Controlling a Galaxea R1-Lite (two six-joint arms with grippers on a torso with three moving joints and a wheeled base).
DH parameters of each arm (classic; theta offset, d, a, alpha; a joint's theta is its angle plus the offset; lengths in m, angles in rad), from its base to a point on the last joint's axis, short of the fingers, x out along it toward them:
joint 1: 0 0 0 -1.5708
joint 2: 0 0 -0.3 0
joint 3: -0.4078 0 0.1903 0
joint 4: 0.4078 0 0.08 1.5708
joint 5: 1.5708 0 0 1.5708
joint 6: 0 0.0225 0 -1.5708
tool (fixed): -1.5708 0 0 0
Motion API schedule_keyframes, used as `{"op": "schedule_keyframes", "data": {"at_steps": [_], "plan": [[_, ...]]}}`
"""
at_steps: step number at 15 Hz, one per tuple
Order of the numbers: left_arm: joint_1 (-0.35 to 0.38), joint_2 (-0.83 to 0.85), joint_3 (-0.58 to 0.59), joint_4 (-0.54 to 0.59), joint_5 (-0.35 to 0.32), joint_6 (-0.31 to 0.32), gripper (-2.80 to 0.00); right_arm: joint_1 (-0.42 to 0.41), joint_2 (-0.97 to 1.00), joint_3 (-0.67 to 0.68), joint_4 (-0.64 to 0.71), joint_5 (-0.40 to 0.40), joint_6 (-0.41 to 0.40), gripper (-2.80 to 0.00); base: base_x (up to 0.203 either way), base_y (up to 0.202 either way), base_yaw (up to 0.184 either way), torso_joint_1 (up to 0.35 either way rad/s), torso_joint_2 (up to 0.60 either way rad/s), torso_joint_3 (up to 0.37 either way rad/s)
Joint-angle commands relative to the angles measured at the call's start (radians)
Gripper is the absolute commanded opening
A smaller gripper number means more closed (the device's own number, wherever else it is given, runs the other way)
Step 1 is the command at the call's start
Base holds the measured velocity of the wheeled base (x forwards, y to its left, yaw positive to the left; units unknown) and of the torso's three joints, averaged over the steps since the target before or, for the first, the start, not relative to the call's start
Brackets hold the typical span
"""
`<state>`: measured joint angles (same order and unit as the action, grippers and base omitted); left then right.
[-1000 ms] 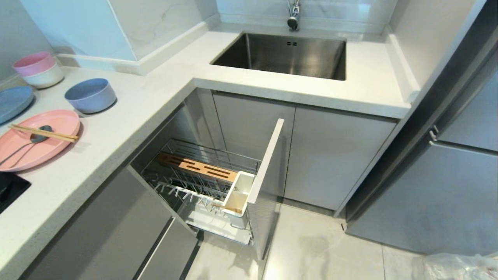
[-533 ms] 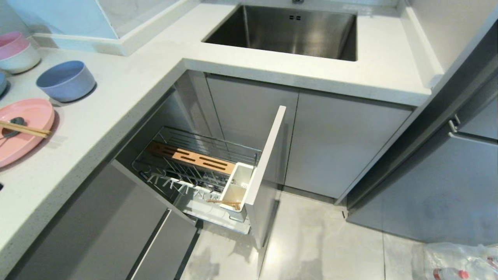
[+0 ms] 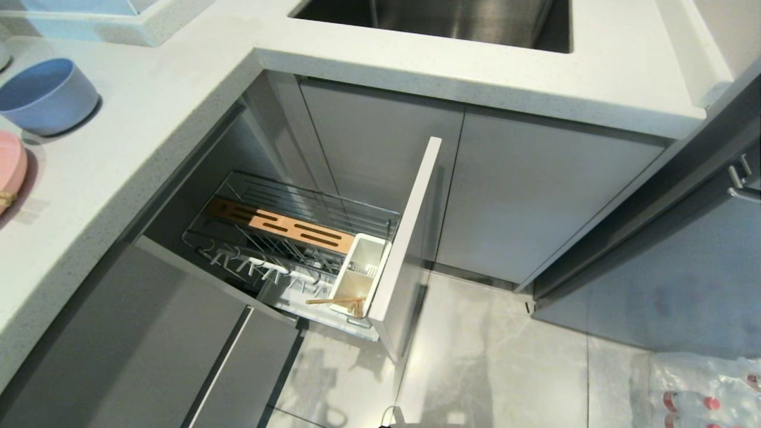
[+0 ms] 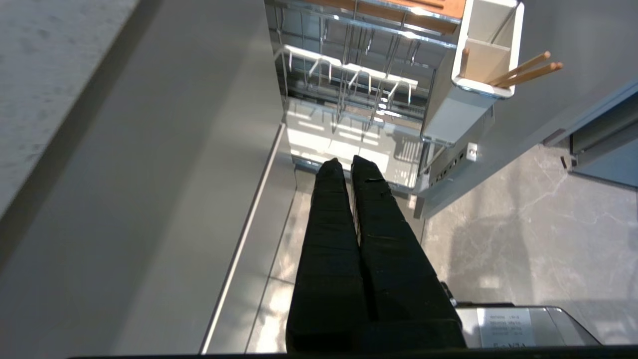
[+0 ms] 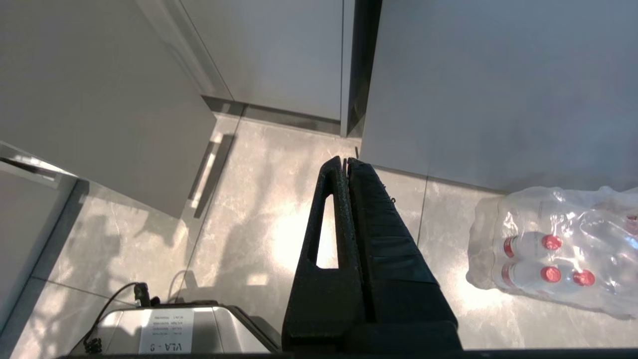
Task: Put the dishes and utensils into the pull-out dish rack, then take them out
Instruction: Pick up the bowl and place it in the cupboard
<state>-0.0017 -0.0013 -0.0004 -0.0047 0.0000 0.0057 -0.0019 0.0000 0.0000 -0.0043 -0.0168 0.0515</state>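
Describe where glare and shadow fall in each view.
Head view: floor sheen, rack interior shadowed. Left wrist view: bright patches on the rack's tray under the wires. Right wrist view: glare on the floor behind the shut right claw.

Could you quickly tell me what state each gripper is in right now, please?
Left gripper: closed, holding nothing, hanging over the floor beside the pulled-out dish rack.
Right gripper: closed, holding nothing, hanging over the floor.
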Motion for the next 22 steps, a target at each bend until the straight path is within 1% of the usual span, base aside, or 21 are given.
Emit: {"op": "schedule_keyframes", "data": {"at_steps": [1,7,8,9,11,13,15,17,19,21,22], "plan": [[0.0,-0.002,0.0,0.0,0.0,0.0,-2.8,0.0,0.0,0.0,0.0,0.0,0.001,-2.8,0.0,0.0,0.0,0.003,0.0,-0.1],[0.0,-0.001,-0.008,-0.007,0.001,0.006,-2.8,-0.001,0.0,0.0,0.0,0.0,0.001,-2.8,0.0,0.0,0.0,0.0,0.0,-0.016],[0.0,-0.002,-0.034,-0.01,-0.001,0.007,-2.8,-0.001,0.0,0.0,0.0,0.0,0.0,-2.8,0.0,0.0,0.0,0.0,0.0,0.0],[0.0,0.0,-0.095,-0.004,-0.004,0.017,-2.8,0.0,0.0,0.0,0.0,0.0,0.001,-2.8,0.0,0.0,0.0,0.0,0.0,0.0],[0.0,0.038,-0.296,0.043,-0.005,0.064,-2.8,0.0,0.001,0.0,0.0,0.0,0.001,-2.8,0.0,0.0,0.0,0.0,0.0,0.0],[0.001,0.116,-0.506,0.106,-0.004,0.106,-2.8,-0.001,0.001,0.0,0.0,0.0,0.001,-2.8,0.0,0.0,0.0,0.0,0.0,0.0],[0.001,0.267,-0.741,0.141,-0.005,0.123,-2.8,0.0,0.002,0.0,0.0,0.0,0.001,-2.8,0.0,0.0,0.0,0.0,0.0,0.0],[0.003,0.476,-0.976,0.157,0.0,0.129,-2.8,-0.001,0.0,0.0,0.0,0.0,0.001,-2.8,0.0,0.0,0.0,0.0,0.0,0.0],[0.008,0.703,-1.201,0.164,0.034,0.108,-2.8,0.0,0.0,0.0,0.0,0.0,0.001,-2.8,0.0,0.0,0.0,0.0,0.0,0.0],[0.008,0.925,-1.408,0.169,0.099,0.042,-2.8,0.0,0.0,0.0,0.0,0.0,0.001,-2.8,0.0,0.0,0.0,0.0,0.0,0.0],[-0.001,1.032,-1.503,0.172,0.15,0.004,-2.8,-0.001,0.0,0.0,0.0,0.0,0.001,-2.8,0.0,0.0,0.0,0.0,0.0,0.0]]}}
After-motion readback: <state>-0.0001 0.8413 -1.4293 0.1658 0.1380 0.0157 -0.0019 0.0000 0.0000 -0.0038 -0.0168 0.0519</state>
